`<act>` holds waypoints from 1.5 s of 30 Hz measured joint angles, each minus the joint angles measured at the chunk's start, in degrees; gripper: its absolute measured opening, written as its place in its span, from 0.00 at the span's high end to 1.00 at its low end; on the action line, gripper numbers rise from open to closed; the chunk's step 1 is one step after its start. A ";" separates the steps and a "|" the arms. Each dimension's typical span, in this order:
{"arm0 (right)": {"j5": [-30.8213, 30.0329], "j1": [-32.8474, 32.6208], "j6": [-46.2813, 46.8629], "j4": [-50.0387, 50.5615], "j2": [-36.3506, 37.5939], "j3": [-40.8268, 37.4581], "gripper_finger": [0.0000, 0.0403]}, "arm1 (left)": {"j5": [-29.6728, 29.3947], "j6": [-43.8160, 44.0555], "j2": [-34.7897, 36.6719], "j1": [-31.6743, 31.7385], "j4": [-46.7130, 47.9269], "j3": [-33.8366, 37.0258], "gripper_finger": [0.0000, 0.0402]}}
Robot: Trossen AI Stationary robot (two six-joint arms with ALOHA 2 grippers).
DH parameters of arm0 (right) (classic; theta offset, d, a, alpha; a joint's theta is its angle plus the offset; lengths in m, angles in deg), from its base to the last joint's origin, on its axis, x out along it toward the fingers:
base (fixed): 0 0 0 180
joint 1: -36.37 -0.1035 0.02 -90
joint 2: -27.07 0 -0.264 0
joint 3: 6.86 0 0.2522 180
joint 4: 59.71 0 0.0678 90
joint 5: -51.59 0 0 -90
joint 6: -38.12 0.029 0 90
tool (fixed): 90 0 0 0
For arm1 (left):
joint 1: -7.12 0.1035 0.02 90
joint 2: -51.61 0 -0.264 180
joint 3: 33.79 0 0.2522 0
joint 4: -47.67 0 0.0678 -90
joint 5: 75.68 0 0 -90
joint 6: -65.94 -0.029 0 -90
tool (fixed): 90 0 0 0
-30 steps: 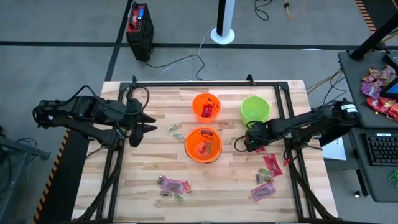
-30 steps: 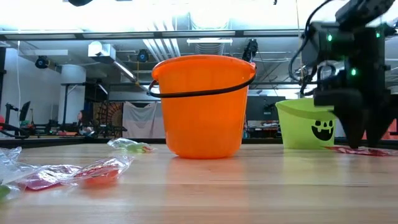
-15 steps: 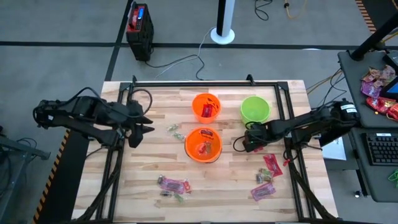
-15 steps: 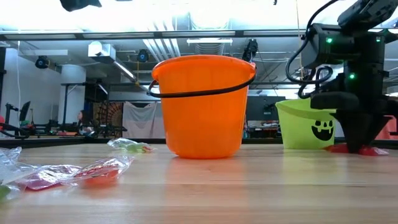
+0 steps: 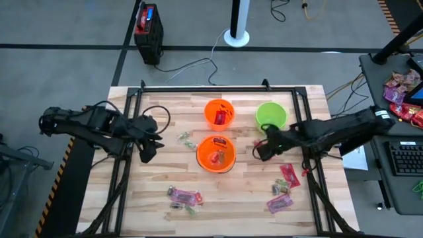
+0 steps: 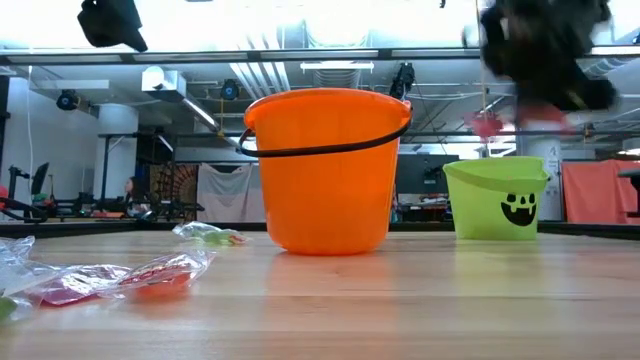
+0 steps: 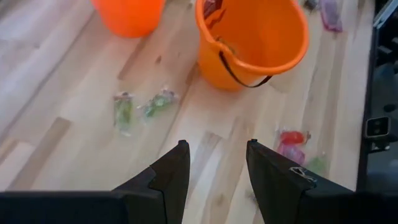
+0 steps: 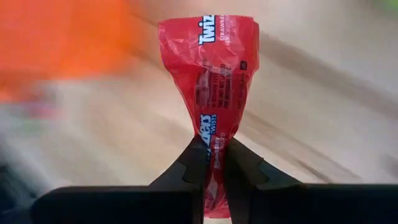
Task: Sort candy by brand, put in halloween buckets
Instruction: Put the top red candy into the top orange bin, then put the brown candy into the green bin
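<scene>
My right gripper (image 5: 260, 149) hangs above the table between the lime green bucket (image 5: 271, 116) and the nearer orange bucket (image 5: 216, 153), shut on a red candy packet (image 8: 210, 68). In the low view the gripper and packet (image 6: 487, 122) are blurred, high over the green bucket (image 6: 497, 197). A second orange bucket (image 5: 219, 114) stands farther back. My left gripper (image 7: 217, 155) is open over bare wood at the table's left, short of two green-wrapped candies (image 7: 142, 107). More packets lie near the front (image 5: 184, 196) and at the right (image 5: 289, 175). My right gripper pinches the red packet near one short end (image 8: 211, 127), where the wrapper is squeezed narrow between the two fingers. The rest of the packet fans out beyond the fingertips. It is lifted clear of the table.
A black frame (image 5: 218, 88) runs around the tabletop. Both orange buckets hold red packets. A black-and-red box (image 5: 148, 25) with a cable sits on the floor behind the table. A heap of packets (image 5: 402, 92) lies on a side desk at the right.
My right gripper has shut on the red packet, which lay on the table by the green bucket, and has lifted it well clear of the table. My left gripper has tipped downward and come a little lower, still open.
</scene>
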 joint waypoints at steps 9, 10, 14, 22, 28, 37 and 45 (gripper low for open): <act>-19.87 9.10 -26.91 -23.03 -5.04 11.91 0.94 | 0.82 -2.12 -1.67 -2.95 -4.93 2.99 0.65; -19.88 10.73 -30.19 -25.53 -6.78 12.94 0.94 | 1.27 -2.26 -1.91 -3.29 -5.25 3.32 0.65; -19.42 16.57 -39.78 -27.24 -14.58 18.31 0.93 | 3.78 -1.34 -3.15 -5.47 -7.97 5.44 0.65; -10.85 24.19 -45.00 -26.19 -29.59 27.54 0.93 | 4.78 6.90 -7.12 -14.22 -14.70 10.96 0.65; -10.77 26.20 -44.46 -21.84 -37.11 33.46 0.91 | 4.24 28.91 -9.17 -19.74 -14.80 15.74 0.64; -9.11 26.54 -43.80 -10.67 -41.07 38.31 0.65 | 3.98 52.11 -15.55 -24.07 -16.39 17.57 0.53; -8.24 26.52 -42.95 -9.67 -38.38 38.31 0.51 | 2.96 56.57 -28.18 -24.17 -18.45 14.09 0.41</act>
